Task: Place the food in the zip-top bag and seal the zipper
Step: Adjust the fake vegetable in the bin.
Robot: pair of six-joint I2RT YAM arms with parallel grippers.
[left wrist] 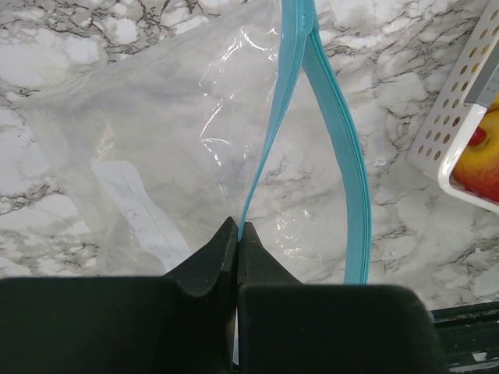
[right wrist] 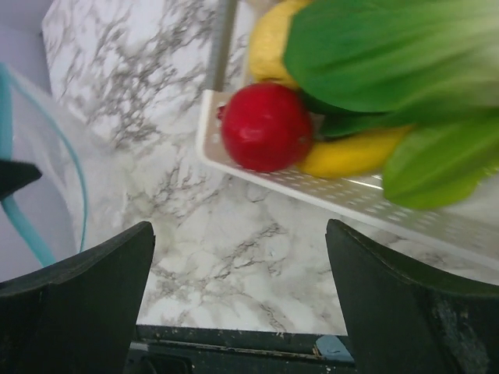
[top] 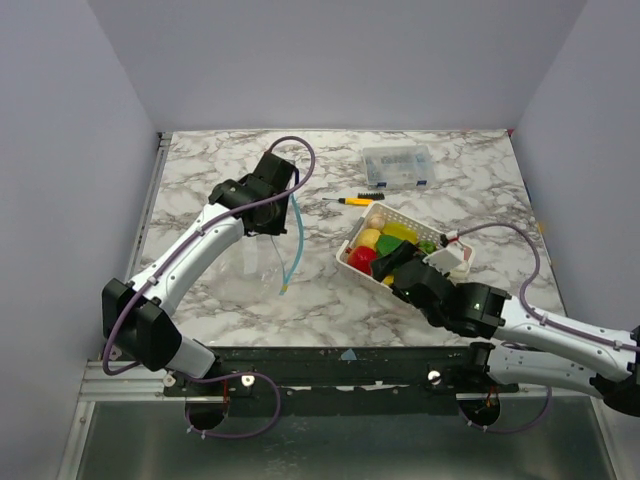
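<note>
The zip-top bag (top: 258, 258) lies clear and floppy on the marble, and shows again in the left wrist view (left wrist: 156, 132). Its light-blue zipper (left wrist: 274, 132) stands parted into two strips. My left gripper (left wrist: 238, 231) is shut on one strip of the zipper and holds the mouth up (top: 280, 200). The food (top: 385, 240), red, yellow and green pieces, sits in a white slotted basket (top: 345, 255). My right gripper (right wrist: 240, 230) is open and empty at the basket's near corner (top: 392, 268), just short of a red piece (right wrist: 267, 127).
A clear lidded box (top: 397, 165) stands at the back. A yellow-handled screwdriver (top: 352, 200) lies between it and the basket. The basket's rim (right wrist: 327, 191) crosses in front of my right gripper. The table's near edge runs just behind my right fingers (right wrist: 93, 273).
</note>
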